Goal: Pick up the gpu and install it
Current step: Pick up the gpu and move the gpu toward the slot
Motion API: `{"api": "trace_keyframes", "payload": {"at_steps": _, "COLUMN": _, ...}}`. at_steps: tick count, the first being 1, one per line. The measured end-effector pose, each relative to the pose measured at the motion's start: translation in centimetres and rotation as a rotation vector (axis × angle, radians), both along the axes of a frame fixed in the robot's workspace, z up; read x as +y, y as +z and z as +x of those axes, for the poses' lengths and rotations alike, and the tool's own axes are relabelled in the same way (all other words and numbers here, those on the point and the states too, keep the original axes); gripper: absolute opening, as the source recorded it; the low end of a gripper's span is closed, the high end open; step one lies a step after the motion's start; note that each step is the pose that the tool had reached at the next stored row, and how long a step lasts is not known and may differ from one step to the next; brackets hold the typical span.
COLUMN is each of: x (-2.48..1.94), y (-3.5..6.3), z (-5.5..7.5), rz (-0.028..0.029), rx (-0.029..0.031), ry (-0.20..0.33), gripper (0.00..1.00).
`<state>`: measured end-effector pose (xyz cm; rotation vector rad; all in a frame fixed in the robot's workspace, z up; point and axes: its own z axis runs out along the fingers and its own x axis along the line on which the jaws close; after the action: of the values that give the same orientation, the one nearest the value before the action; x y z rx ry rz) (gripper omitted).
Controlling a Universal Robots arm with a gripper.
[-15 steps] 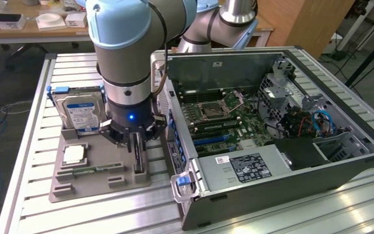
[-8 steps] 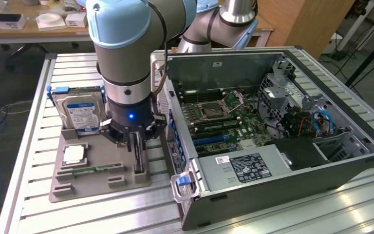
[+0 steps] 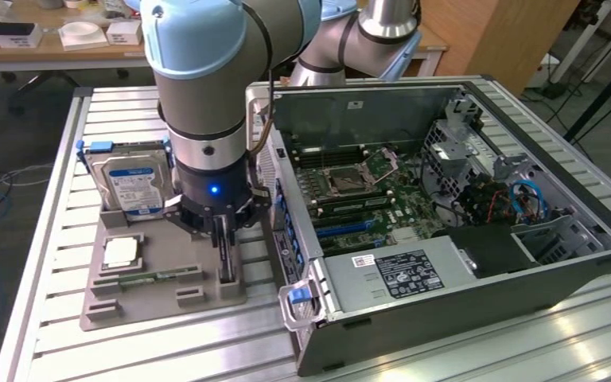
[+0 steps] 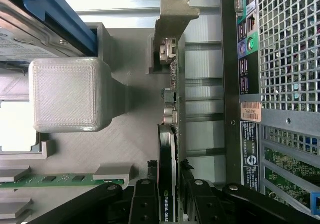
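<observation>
Slatted metal worktop [image 3: 518,346] stretches under everything, with desks and cables of a lab room behind it. On it lies a grey parts tray [image 3: 152,306], and just beside that, on the exterior view's right, an open computer case [image 3: 476,306] shows its green board inside. I have my arm [image 3: 210,79] straight down over the edge of the tray nearest the case. The graphics card [image 3: 228,274] stands on its long edge in a slot of the tray, thin and black, and it runs lengthwise right between my fingers [image 3: 222,239]. From the wrist I look along the top edge of the graphics card [image 4: 169,134], with its silver bracket at the far end and the case's grilled rear panel [image 4: 280,44] close alongside. My fingers [image 4: 145,204] are set narrowly apart, one on each side of the card near the end away from the bracket, clamped on it; the card's lower edge sits in the tray. At the far end of the tray a blue-labelled hard drive [image 3: 130,183] stands upright, well apart from my fingers, and a slim green memory stick [image 3: 159,278] stands on its long edge in the middle of the tray, on the other side of the card from the case.
</observation>
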<state>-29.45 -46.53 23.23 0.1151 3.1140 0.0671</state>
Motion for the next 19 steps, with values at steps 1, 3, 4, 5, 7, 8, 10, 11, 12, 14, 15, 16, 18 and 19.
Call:
{"api": "trace_keyframes", "payload": {"at_steps": 1, "x": 0.0, "y": 0.0, "z": 0.0, "rz": 0.0, "rx": 0.0, "ry": 0.0, "gripper": 0.31}}
{"api": "trace_keyframes", "payload": {"at_steps": 3, "x": 0.0, "y": 0.0, "z": 0.0, "rz": 0.0, "rx": 0.0001, "ry": 0.0, "gripper": 0.26}}
{"api": "trace_keyframes", "payload": {"at_steps": 4, "x": 0.0, "y": 0.0, "z": 0.0, "rz": 0.0, "rx": 0.0, "ry": 0.0, "gripper": 0.26}}
{"api": "trace_keyframes", "payload": {"at_steps": 5, "x": 0.0, "y": 0.0, "z": 0.0, "rz": 0.0, "rx": 0.0001, "ry": 0.0, "gripper": 0.26}}
{"api": "trace_keyframes", "payload": {"at_steps": 7, "x": 0.0, "y": 0.0, "z": 0.0, "rz": 0.0, "rx": 0.0, "ry": 0.0, "gripper": 0.26}}
{"api": "trace_keyframes", "payload": {"at_steps": 8, "x": 0.0, "y": 0.0, "z": 0.0, "rz": 0.0, "rx": 0.0, "ry": 0.0, "gripper": 0.26}}
{"api": "trace_keyframes", "payload": {"at_steps": 10, "x": 0.0, "y": 0.0, "z": 0.0, "rz": 0.0, "rx": 0.0001, "ry": 0.0, "gripper": 0.26}}
{"api": "trace_keyframes", "payload": {"at_steps": 11, "x": 0.0, "y": 0.0, "z": 0.0, "rz": 0.0, "rx": 0.0, "ry": 0.0, "gripper": 0.26}}
{"api": "trace_keyframes", "payload": {"at_steps": 12, "x": 0.0, "y": 0.0, "z": 0.0, "rz": 0.0, "rx": 0.0, "ry": 0.0, "gripper": 0.26}}
{"api": "trace_keyframes", "payload": {"at_steps": 14, "x": 0.0, "y": 0.0, "z": 0.0, "rz": 0.0, "rx": 0.0, "ry": 0.0, "gripper": 0.26}}
{"api": "trace_keyframes", "payload": {"at_steps": 15, "x": 0.0, "y": 0.0, "z": 0.0, "rz": 0.0, "rx": 0.0, "ry": 0.0, "gripper": 0.26}}
{"api": "trace_keyframes", "payload": {"at_steps": 16, "x": 0.0, "y": 0.0, "z": 0.0, "rz": 0.0, "rx": 0.0, "ry": 0.0, "gripper": 0.26}}
{"api": "trace_keyframes", "payload": {"at_steps": 18, "x": 0.0, "y": 0.02, "z": 0.0, "rz": 0.0002, "rx": -0.0003, "ry": 0.0, "gripper": 0.26}}
{"api": "trace_keyframes", "payload": {"at_steps": 19, "x": 0.0, "y": 0.08, "z": 0.0, "rz": 0.0001, "rx": -0.0001, "ry": 0.0, "gripper": 0.26}}
